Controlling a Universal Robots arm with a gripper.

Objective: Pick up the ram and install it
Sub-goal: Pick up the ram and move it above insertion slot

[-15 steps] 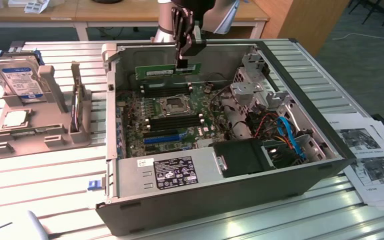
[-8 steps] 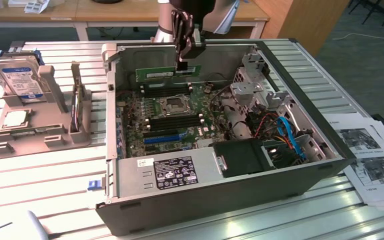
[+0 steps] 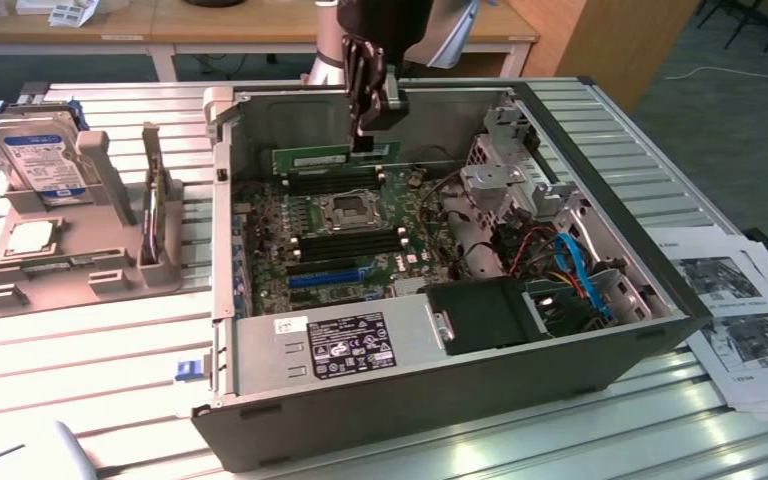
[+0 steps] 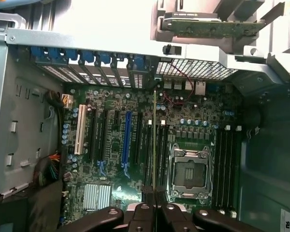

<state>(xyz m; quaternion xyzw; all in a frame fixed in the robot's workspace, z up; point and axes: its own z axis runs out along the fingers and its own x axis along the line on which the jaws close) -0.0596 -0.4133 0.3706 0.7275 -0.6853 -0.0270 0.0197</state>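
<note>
We see the jaws pinching the ram [image 3: 335, 157] by its upper edge, pressed against both faces of the thin green board. In the wrist view the ram [image 4: 154, 140] hangs edge-on below the jaws, over the black slots just beside the processor socket [image 4: 189, 171]. We cannot tell whether it touches a slot. It sits inside the open computer case [image 3: 491, 385], above the motherboard [image 3: 344, 240] and near the case's far wall. On the tabletop [image 3: 77, 350], toward the exterior view's left edge, a grey stand [image 3: 77, 270] carries a hard drive [image 3: 41, 160].
</note>
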